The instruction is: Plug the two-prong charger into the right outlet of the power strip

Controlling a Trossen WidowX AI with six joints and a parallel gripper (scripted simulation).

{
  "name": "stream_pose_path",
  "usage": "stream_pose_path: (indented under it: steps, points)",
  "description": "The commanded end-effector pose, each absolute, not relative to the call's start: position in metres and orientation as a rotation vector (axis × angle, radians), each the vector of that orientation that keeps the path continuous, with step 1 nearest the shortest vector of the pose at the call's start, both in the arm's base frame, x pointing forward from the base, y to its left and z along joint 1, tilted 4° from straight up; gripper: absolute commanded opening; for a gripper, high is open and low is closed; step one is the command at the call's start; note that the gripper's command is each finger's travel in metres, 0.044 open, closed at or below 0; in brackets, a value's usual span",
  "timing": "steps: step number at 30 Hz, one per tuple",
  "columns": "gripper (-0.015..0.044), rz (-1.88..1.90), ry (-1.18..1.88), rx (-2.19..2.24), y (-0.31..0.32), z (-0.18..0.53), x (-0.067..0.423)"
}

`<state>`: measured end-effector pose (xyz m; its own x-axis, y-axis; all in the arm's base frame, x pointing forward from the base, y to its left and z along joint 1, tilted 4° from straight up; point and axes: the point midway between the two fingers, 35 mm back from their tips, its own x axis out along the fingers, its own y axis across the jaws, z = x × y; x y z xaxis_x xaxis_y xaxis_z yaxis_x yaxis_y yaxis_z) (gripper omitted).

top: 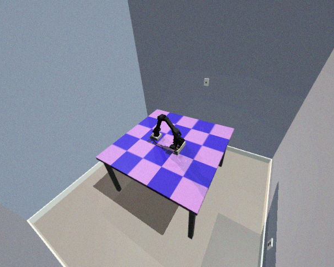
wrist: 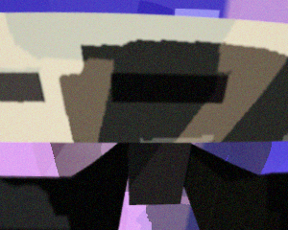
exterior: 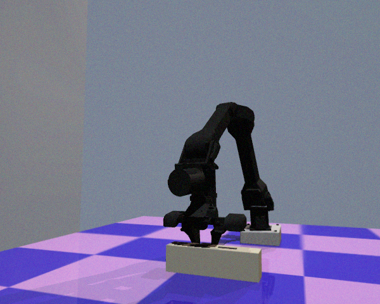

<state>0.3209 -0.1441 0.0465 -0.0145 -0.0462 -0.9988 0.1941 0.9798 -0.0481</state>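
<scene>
A square counter [top: 150, 172] with a checkerboard of violet and blue tiles stands on dark legs in the corner of a room. On it a black six-joint arm [exterior: 242, 153] rises from a pale grey base plate [exterior: 275, 238], bends at its elbow and points straight down. Just in front of the base lies a cream power strip [exterior: 213, 263], a long block with dark outlets on its top face [wrist: 16, 86]. The end effector [exterior: 204, 236] hangs just behind the strip near its left end as the exterior view shows it, fingertips [exterior: 194, 237] near the strip's top edge. It is closed around the dark two-prong charger [wrist: 156, 174], whose body sits between the fingers beside the strip. The prongs themselves cannot be made out.
</scene>
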Motion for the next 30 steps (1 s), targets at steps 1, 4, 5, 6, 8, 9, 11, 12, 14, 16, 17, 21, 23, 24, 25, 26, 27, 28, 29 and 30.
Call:
stream_pose_path:
  steps: [1,4,5,6,8,9,11,12,14,16,17,21,23,24,25,26,27,28,29,30]
  points:
    - [0.0,-0.192,1.543,0.114,-0.1455,0.0476,0.3288]
    - [0.0,-0.192,1.543,0.114,-0.1454,0.048,0.3287]
    - [0.0,-0.192,1.543,0.114,-0.1454,0.0481,0.3287]
    - [0.0,-0.192,1.543,0.114,-0.1454,0.0482,0.3287]
    - [0.0,-0.192,1.543,0.114,-0.1454,0.0485,0.3287]
    - [0.0,-0.192,1.543,0.114,-0.1454,0.0486,0.3287]
    - [0.0,-0.191,1.575,0.117,-0.1441,0.0465,0.3209]
    - [0.0,-0.191,1.575,0.117,-0.1441,0.0465,0.3209]
    - [0.0,-0.191,1.575,0.117,-0.1441,0.0465,0.3209]
    - [0.0,-0.191,1.575,0.117,-0.1441,0.0465,0.3209]
    - [0.0,-0.191,1.575,0.117,-0.1441,0.0465,0.3209]
    - [0.0052,-0.191,1.575,0.117,-0.1441,0.0465,0.3209]
    - [0.0105,-0.191,1.575,0.117,-0.1441,0.0465,0.3209]
    - [0.0131,-0.191,1.575,0.117,-0.1441,0.0465,0.3209]
    - [0.0157,-0.191,1.575,0.117,-0.1441,0.0465,0.3209]
    - [0.0184,-0.191,1.575,0.117,-0.1441,0.0465,0.3209]
    - [0.021,-0.191,1.575,0.117,-0.1441,0.0465,0.3209]
    - [0.0236,-0.191,1.575,0.117,-0.1441,0.0465,0.3209]
    - [0.0262,-0.191,1.575,0.117,-0.1441,0.0465,0.3209]
    - [0.0289,-0.191,1.575,0.117,-0.1441,0.0465,0.3209]
